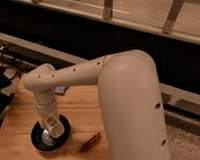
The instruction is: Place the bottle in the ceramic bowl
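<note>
Bottle [53, 124] [50, 132] is upright at the tip of the gripper, lower left of frame, over the silvery centre of the ceramic bowl [65, 135]. Can't tell if it touches the bowl. Gripper points down into the bowl; whether it's spread or clamped, can't tell. Reddish-brown stick [90, 142] lies on the wooden surface [82, 106], just right of the bowl.

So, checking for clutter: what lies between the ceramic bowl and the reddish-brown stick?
In the camera view, only bare wooden table separates the ceramic bowl from the stick. The claw hangs over the bowl.
</note>
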